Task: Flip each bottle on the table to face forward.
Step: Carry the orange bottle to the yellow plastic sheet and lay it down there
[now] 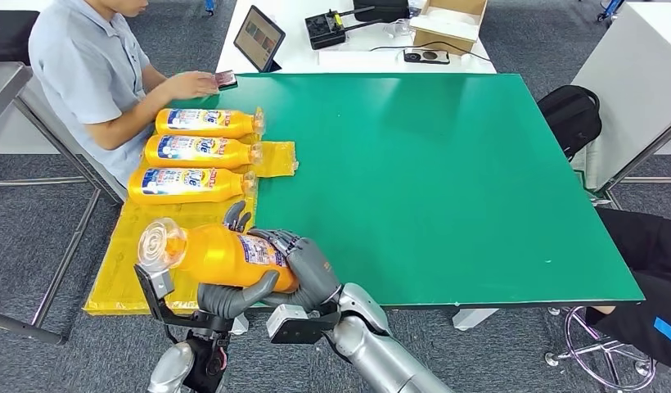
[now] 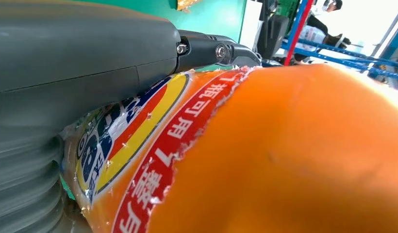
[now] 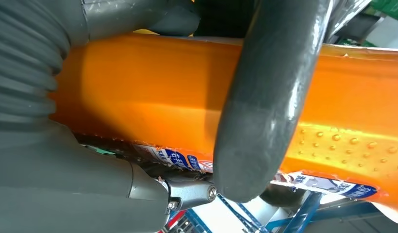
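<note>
Bottle [image 1: 213, 255], orange, is the 1 you have in hand: it lies on its side above the near left corner of the green table [image 1: 447, 196], its long axis running left to right, clear cap end toward the left and base toward the right. Your left hand [image 1: 234, 296] curls under and around the body from below, and your right hand [image 1: 303, 264] wraps over the base end; both are clamped on it. The wrist views show the label partly turned under the fingers [image 3: 265, 111], so I judge the roll is not finished and the label has yet to face forward. The bottle sits between your 2 hands, equally near to each.

Just beyond it, 3 more bottles [image 1: 203, 151] lie side by side on a yellow mat [image 1: 123, 270], labels up, necks pointing right. The free strip of mat directly below your hands looks like the likely set-down spot.

A person [image 1: 91, 74] sits at the far left corner, near the row. White desks stand behind.
</note>
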`<state>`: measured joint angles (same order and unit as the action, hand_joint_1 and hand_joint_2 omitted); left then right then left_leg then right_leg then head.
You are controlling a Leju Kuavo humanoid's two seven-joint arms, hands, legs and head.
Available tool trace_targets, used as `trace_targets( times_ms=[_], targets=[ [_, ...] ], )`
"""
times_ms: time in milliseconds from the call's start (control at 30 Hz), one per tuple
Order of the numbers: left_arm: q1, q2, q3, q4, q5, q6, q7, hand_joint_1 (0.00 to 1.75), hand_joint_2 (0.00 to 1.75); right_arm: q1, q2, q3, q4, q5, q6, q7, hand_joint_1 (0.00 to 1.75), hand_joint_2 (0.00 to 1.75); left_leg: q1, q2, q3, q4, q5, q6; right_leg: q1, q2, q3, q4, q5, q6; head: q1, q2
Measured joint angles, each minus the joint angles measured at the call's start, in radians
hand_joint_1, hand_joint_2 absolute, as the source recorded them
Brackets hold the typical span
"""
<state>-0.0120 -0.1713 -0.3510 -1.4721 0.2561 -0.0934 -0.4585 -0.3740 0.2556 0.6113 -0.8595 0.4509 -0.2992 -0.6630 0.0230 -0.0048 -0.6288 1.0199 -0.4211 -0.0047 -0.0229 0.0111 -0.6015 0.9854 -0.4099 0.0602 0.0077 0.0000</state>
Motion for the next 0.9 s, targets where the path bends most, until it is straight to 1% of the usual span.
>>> trace_targets(
  times_ms=[33,67,367,500,600,667,733,800,867,900],
  targets=[
    [0.0,0.0,0.0,-0.001,0.001,0.0,-0.001,1.75,1.75,-0.004,0.0,0.003,0.004,-0.001,0.001,0.0,0.25,1.75,0.0,0.0,0.0,0.0,0.0,0.0,0.0,0.0,0.0,0.0,0.0,0.0,0.0,0.0],
    [0.0,0.0,0.0,-0.002,0.002,0.0,-0.002,1.75,1.75,-0.007,0.0,0.007,0.008,-0.001,0.003,0.001,0.0,1.75,0.0,0.0,0.0,0.0,0.0,0.0,0.0,0.0,0.0,0.0,0.0,0.0,0.0,0.0],
    [-0.012,0.009,0.008,-0.004,0.007,0.002,-0.006,1.75,1.75,-0.008,0.0,0.036,0.032,0.009,-0.011,0.003,0.0,1.75,0.0,0.0,0.0,0.0,0.0,0.0,0.0,0.0,0.0,0.0,0.0,0.0,0.0,0.0],
    [-0.012,0.011,0.014,-0.004,0.008,0.002,-0.006,1.75,1.75,-0.008,0.0,0.038,0.036,0.011,-0.015,0.003,0.0,0.0,0.0,0.0,0.0,0.0,0.0,0.0,0.0,0.0,0.0,0.0,0.0,0.0,0.0,0.0],
    [-0.014,0.011,0.018,-0.004,0.021,0.003,-0.002,1.75,1.75,-0.004,0.0,0.04,0.036,0.02,-0.054,0.001,0.0,0.0,0.0,0.0,0.0,0.0,0.0,0.0,0.0,0.0,0.0,0.0,0.0,0.0,0.001,0.0],
    [-0.021,0.011,0.021,-0.001,0.047,0.003,0.011,1.75,1.75,0.007,-0.005,0.052,0.016,0.003,-0.119,0.0,0.0,0.0,0.0,0.0,0.0,0.0,0.0,0.0,0.0,0.0,-0.001,0.0,0.0,0.0,0.0,0.0],
    [-0.042,0.01,0.03,0.011,0.081,0.01,0.03,1.75,1.75,0.026,-0.028,0.091,-0.043,-0.05,-0.203,-0.001,0.0,0.0,0.0,0.0,-0.001,0.0,0.0,0.0,0.0,0.0,-0.001,0.0,0.0,0.0,0.0,0.0],
    [-0.069,0.01,0.05,0.031,0.11,0.029,0.042,1.75,1.75,0.05,-0.061,0.142,-0.116,-0.089,-0.286,-0.002,0.0,0.0,0.0,0.0,-0.001,0.0,0.0,0.0,0.0,0.0,-0.001,0.0,0.0,0.0,0.001,0.0],
    [-0.085,0.013,0.084,0.051,0.122,0.053,0.046,1.75,1.75,0.088,-0.095,0.17,-0.193,-0.07,-0.356,-0.002,0.0,0.0,0.0,0.001,0.0,0.0,0.0,0.0,0.0,0.0,-0.001,0.0,0.0,0.0,0.0,0.0],
    [-0.089,0.016,0.101,0.058,0.119,0.068,0.045,1.75,1.75,0.111,-0.109,0.173,-0.232,-0.048,-0.376,-0.002,0.0,0.0,0.0,0.001,-0.001,0.0,0.0,0.0,0.0,0.0,-0.001,0.0,0.0,0.0,0.0,0.0]
  ],
)
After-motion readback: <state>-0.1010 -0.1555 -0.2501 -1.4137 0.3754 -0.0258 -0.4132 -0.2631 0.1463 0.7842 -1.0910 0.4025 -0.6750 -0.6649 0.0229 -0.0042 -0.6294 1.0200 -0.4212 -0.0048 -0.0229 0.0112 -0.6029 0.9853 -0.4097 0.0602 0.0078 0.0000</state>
